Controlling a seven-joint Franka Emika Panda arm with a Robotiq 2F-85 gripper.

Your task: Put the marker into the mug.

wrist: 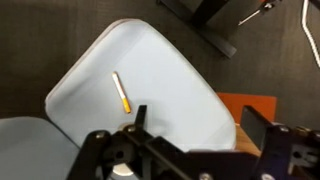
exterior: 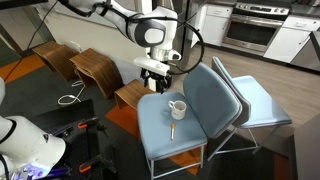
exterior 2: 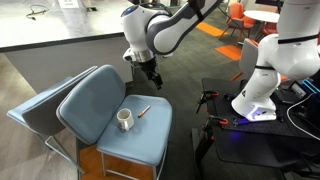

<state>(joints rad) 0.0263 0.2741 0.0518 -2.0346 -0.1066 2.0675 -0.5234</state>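
Nearest us in an exterior view is the surface, a pale blue padded chair seat, smooth, with rounded corners. Toward its back edge, close to the curved backrest, stands the mug, round white glossy ceramic, upright and dark inside. Just beside it, toward the middle of the surface, lies the marker, a thin straight stick, flat and apart from the mug. Beyond both, the end effector hangs over the far side edge of the surface, black and angular on a smooth white arm, pointing down. It is above the marker and off to one side, not touching it. In the wrist view we see its dark fingers spread wide, with the marker lying ahead of them on the bare seat.
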